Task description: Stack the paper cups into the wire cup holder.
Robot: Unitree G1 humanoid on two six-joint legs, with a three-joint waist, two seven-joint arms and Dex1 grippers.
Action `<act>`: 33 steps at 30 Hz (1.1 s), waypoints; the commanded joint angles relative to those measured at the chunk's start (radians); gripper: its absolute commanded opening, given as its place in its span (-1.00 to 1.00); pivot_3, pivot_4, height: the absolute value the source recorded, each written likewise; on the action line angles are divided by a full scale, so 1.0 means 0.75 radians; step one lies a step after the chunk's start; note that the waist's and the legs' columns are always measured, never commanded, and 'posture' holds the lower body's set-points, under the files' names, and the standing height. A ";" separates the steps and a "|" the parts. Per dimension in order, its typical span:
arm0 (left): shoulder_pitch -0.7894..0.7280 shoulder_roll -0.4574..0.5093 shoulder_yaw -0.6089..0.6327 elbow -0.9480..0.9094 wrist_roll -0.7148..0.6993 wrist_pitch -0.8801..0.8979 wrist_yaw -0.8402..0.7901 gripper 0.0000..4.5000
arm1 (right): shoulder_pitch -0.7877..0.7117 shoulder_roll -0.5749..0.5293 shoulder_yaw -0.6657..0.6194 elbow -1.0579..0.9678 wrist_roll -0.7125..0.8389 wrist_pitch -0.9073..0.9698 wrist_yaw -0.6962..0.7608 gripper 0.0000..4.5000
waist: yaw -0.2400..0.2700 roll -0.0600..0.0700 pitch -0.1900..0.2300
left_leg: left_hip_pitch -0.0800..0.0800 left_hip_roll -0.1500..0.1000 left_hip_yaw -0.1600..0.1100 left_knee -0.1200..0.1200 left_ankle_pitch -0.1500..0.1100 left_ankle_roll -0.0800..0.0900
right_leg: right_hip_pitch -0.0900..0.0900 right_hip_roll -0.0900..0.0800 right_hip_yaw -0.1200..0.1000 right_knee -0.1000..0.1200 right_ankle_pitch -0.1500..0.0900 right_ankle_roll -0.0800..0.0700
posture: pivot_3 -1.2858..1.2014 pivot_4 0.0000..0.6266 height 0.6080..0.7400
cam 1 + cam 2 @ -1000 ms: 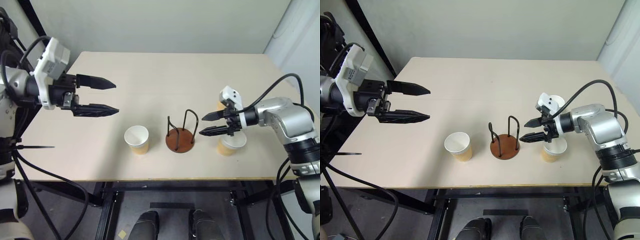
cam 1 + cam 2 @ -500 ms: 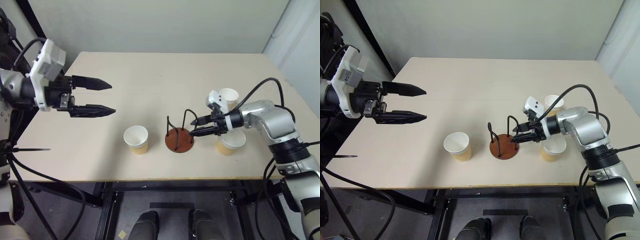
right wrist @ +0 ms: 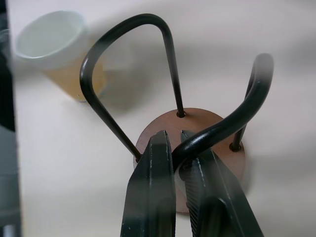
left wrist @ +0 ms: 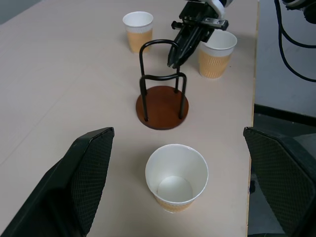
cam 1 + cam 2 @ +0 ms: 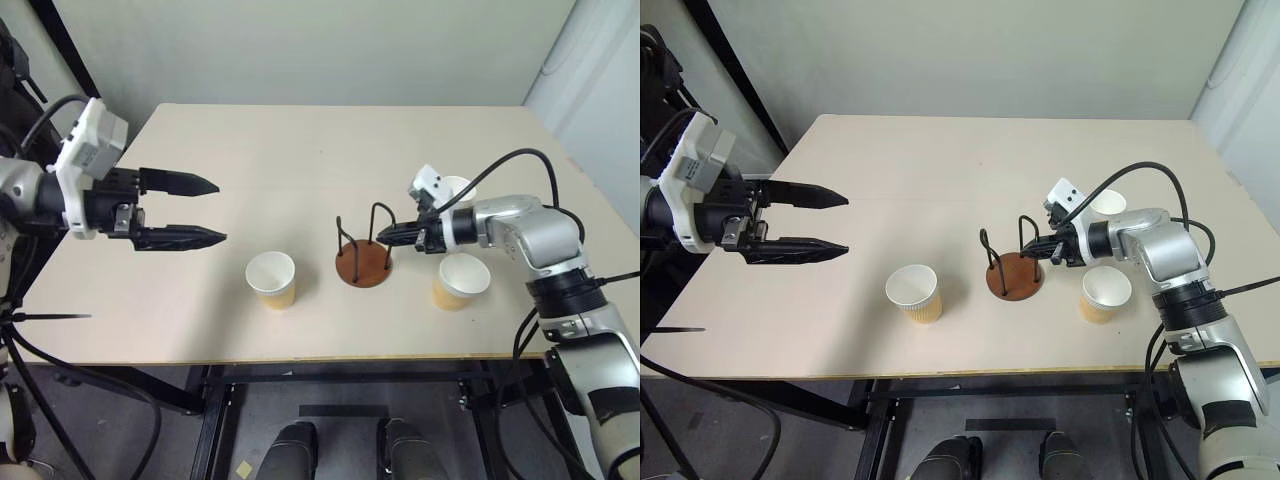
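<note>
On the table (image 5: 300, 150), right gripper (image 5: 384, 236) has clamped the wire cup holder (image 5: 363, 262).

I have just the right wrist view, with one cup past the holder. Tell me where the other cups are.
Observer: Two more paper cups stand upright on the other side of the wire cup holder, by the right arm: one near the front edge of the table, one farther back.
Operator: Now report the left gripper.
Observer: The left gripper is open and empty, above the table's left side, apart from the cup you see.
</note>
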 commanded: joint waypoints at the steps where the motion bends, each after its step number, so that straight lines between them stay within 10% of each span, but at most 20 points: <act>1: -0.006 0.027 0.040 -0.039 -0.025 0.008 0.000 1.00 | -0.047 -0.010 -0.041 0.040 -0.043 -0.056 -0.031 -0.98 | 0.000 0.000 0.000 | 0.000 0.000 0.000 0.000 0.000 0.000 | 0.000 0.000 0.000 0.000 0.000 0.000 | 0.03 -0.52 1.00; 18: -0.040 0.008 0.007 -0.027 -0.019 0.000 0.011 1.00 | -0.061 -0.035 0.006 0.204 -0.181 -0.110 -0.058 -0.98 | 0.000 0.000 0.000 | 0.001 0.000 -0.001 0.000 -0.004 -0.006 | 0.001 0.000 0.000 0.000 0.002 -0.003 | 0.03 -0.52 1.00; 31: -0.070 -0.016 -0.016 -0.011 -0.013 -0.007 0.015 1.00 | -0.075 -0.048 -0.039 0.081 -0.156 -0.006 0.003 0.99 | 0.000 0.000 0.000 | 0.000 0.001 -0.001 0.000 -0.003 -0.005 | -0.002 0.001 0.000 0.000 0.001 -0.002 | 0.03 -0.52 1.00; 33: -0.073 -0.017 -0.017 -0.010 -0.014 -0.007 0.015 1.00 | -0.085 -0.059 -0.045 0.071 -0.155 0.004 0.009 0.99 | 0.001 0.000 0.000 | 0.000 0.001 -0.001 0.000 -0.003 -0.005 | -0.002 0.001 0.000 -0.001 0.001 -0.003 | 0.03 -0.52 1.00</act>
